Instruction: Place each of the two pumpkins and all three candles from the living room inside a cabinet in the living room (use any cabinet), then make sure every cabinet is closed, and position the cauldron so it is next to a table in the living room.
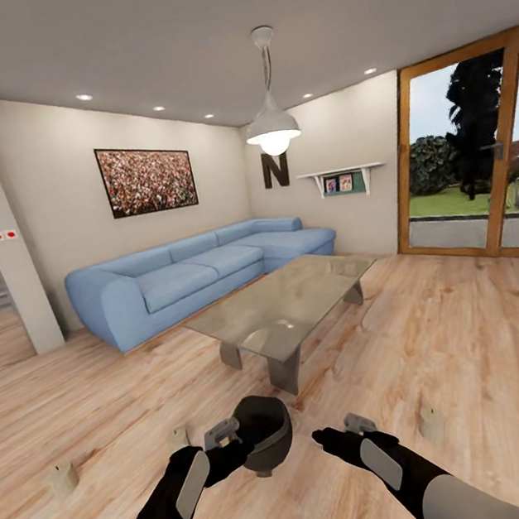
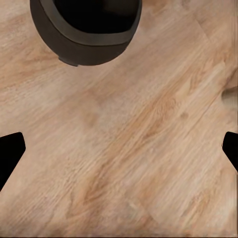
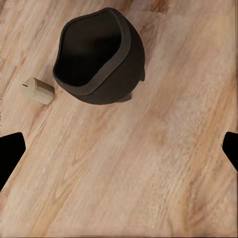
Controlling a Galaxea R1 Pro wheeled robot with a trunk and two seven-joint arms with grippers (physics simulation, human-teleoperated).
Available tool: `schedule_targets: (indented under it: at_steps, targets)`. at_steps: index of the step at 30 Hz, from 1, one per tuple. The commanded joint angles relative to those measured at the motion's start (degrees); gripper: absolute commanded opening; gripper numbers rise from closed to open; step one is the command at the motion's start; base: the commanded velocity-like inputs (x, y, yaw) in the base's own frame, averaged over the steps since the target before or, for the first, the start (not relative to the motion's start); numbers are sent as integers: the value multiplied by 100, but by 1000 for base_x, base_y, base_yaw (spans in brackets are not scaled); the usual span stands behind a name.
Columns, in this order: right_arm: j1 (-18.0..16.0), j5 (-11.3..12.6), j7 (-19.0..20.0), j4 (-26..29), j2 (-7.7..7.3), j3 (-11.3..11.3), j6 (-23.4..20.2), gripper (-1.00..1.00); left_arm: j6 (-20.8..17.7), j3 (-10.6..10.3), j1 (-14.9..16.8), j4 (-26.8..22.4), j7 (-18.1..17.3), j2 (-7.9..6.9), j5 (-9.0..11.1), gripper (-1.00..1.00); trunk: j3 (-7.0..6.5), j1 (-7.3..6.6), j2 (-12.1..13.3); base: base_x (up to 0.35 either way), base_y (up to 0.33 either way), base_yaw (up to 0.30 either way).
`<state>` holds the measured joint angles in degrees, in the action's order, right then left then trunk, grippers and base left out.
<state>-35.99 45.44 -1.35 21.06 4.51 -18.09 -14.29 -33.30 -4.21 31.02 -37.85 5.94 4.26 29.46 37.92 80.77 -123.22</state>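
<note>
One glossy black round-bellied cauldron (image 1: 264,433) sits on the wooden floor, just beside the left gripper (image 1: 222,433) and between it and the right gripper (image 1: 345,430).

Three short beige cylindrical candles stand on the floor: one (image 1: 64,479) well out beyond the left gripper, one (image 1: 178,437) close by its outer side, one (image 1: 431,423) just past the right gripper.

One low rectangular coffee table with a glossy grey top (image 1: 287,301) stands ahead of both grippers, and one long light-blue corner sofa (image 1: 195,274) behind it.

The cauldron (image 1: 266,433) stands on the floor (image 1: 439,332) just before the coffee table (image 1: 288,305), with one candle (image 1: 178,437) close at its left, another (image 1: 64,478) farther left, a third (image 1: 432,423) at right, and the sofa (image 1: 195,274) behind the coffee table.
</note>
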Motion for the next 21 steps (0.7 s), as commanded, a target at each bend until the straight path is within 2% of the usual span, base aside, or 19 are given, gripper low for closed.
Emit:
schedule_targets:
  at_steps: [1, 5, 15, 18, 21]
  targets:
    - [-6, 26, 20, 3, -12, -28, -12, 100, -19, -18, 0, -12, 56, -3, 60, 100, -19, -27, 38, -313, 160, -226]
    - [-5, 29, 77, 3, -58, -14, -12, 100, -19, -19, 0, -12, 56, -4, 60, 100, -116, -115, 199, -313, 160, -226]
    - [-5, 30, 91, 3, -146, 199, -12, 100, -19, -35, 0, -12, 58, 35, 60, 100, -360, -334, 600, -313, 160, -226]
    - [-5, 25, 94, 3, -207, 405, -9, 100, -20, -43, 0, -12, 60, 52, 60, 100, -433, -400, 720, -312, 160, -228]
    - [-5, 28, 100, 3, -332, 503, 2, 100, -66, -50, 0, -12, 61, 62, 57, 100, -507, -466, 840, -312, 160, -230]
